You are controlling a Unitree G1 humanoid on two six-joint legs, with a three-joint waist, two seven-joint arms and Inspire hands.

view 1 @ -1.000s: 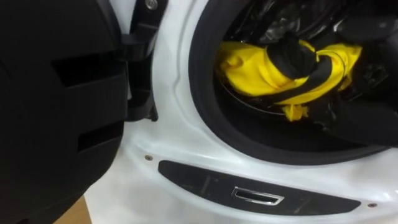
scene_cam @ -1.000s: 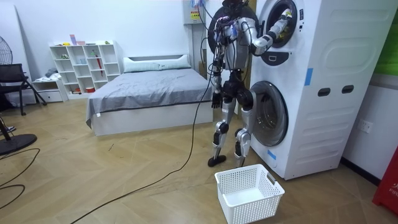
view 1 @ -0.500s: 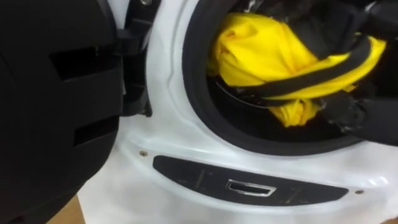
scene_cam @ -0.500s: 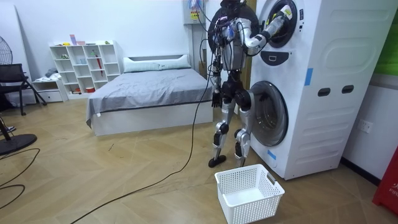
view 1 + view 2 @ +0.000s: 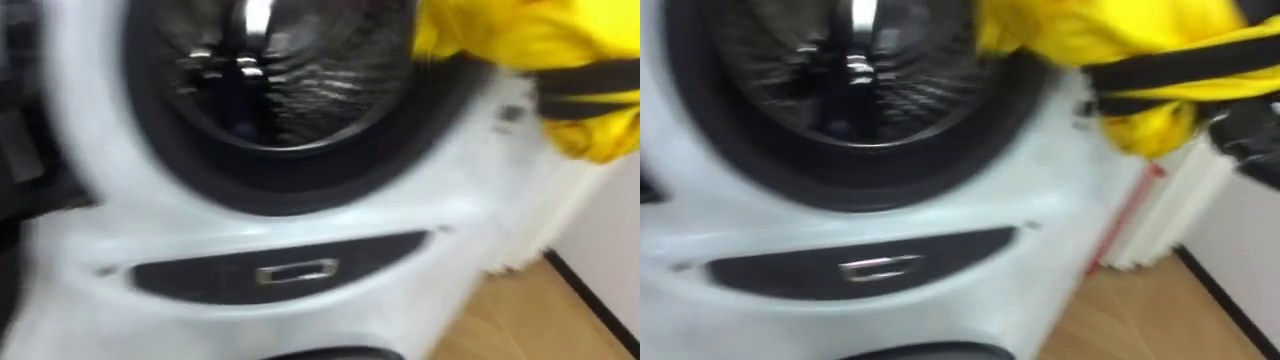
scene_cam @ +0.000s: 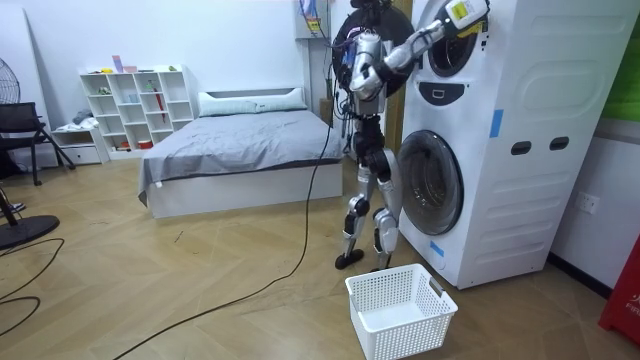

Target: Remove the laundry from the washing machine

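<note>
One yellow garment (image 5: 1120, 40) hangs bunched at the raised right hand (image 6: 444, 19), just outside and right of the upper of the washing machine's (image 6: 520, 120) two drums (image 5: 270, 80), the hand's grip too blurred to tell, with one white basket (image 6: 432, 322) on the floor below.

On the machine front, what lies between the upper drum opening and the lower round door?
A dark panel with a metallic handle, shown in both eye views.

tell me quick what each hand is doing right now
left hand: cannot be told
right hand: closed on the yellow garment
</note>
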